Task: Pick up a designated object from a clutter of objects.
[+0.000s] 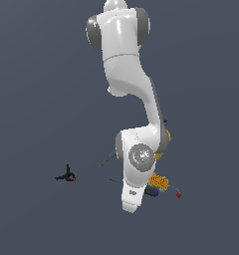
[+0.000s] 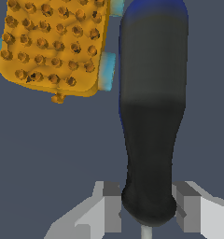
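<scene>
The claw is straddling the slim screwdriver with the black handle ending in blue, jaws sitting spread on either side of the narrow end where the thin shaft starts, seemingly not pressing it yet, so this is reading as the grasp step. The screwdriver is lying on the dark desk just beside the orange-yellow studded block; next move is calling for clenching on the handle, then lifting straight up clear of the block
</scene>
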Tool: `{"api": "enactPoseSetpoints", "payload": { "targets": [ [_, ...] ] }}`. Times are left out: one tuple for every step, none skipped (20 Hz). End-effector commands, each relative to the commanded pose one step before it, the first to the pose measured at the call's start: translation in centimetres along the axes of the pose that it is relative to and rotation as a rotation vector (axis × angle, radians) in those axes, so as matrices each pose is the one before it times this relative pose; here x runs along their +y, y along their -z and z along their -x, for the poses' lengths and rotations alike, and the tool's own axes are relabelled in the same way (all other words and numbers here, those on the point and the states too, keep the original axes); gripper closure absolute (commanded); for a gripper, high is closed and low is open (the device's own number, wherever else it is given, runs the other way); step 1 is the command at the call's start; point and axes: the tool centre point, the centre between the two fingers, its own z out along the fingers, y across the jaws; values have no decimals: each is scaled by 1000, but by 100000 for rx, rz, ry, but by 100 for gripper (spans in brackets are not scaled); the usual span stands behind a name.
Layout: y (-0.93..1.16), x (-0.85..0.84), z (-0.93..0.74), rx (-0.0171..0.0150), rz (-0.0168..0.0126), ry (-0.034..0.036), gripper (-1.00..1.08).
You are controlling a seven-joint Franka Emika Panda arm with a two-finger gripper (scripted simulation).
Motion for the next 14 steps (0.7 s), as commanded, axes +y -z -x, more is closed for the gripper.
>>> {"api": "enactPoseSetpoints", "payload": {
  "targets": [
    [20, 18, -6, 20, 49, -9, 108],
    [0, 0, 0, 0, 0, 0, 108],
    [13, -16, 7, 0, 0, 0, 108],
    [23, -8, -6, 0, 0, 0, 108],
    [69, -25, -18, 0, 0, 0, 108],
    [116, -41, -30, 0, 0, 0, 108],
    [163, -58, -42, 0, 0, 0, 108],
    [210, -75, -54, 0, 0, 0, 108],
    [258, -92, -66, 0, 0, 0, 108],
    [268, -111, -88, -56, -38, 13, 108],
    [356, -127, -91, 0, 0, 0, 108],
    [407, -144, -104, 0, 0, 0, 108],
    [459, -163, -117, 0, 0, 0, 108],
    [512, -181, -131, 0, 0, 0, 108]
  ]
}}
